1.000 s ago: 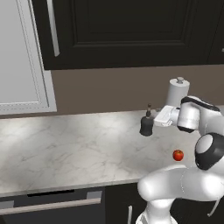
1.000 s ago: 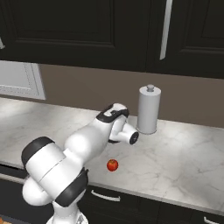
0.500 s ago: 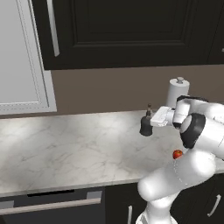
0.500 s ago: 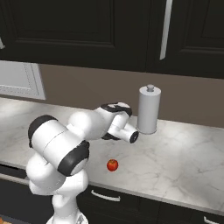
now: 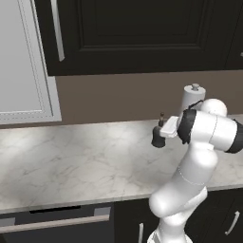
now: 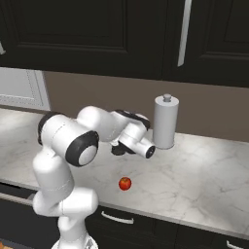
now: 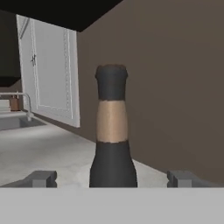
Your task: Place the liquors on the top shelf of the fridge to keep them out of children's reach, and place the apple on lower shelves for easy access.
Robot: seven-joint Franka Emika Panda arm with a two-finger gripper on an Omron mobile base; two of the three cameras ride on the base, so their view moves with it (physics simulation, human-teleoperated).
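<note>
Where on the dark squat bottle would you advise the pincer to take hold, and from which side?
Grip the dark bottle low on its neck, approaching level as the pincer is now: it stands upright, centred between the open fingers, and the neck is narrower than the round body.

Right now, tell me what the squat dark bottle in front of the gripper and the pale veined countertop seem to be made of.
The squat dark round-bodied bottle looks like dark glass, though its matte render leaves that open; a tan band wraps the neck under a dark cap. The pale veined countertop looks like polished marble or similar stone, judging by its grey veins and soft sheen.
</note>
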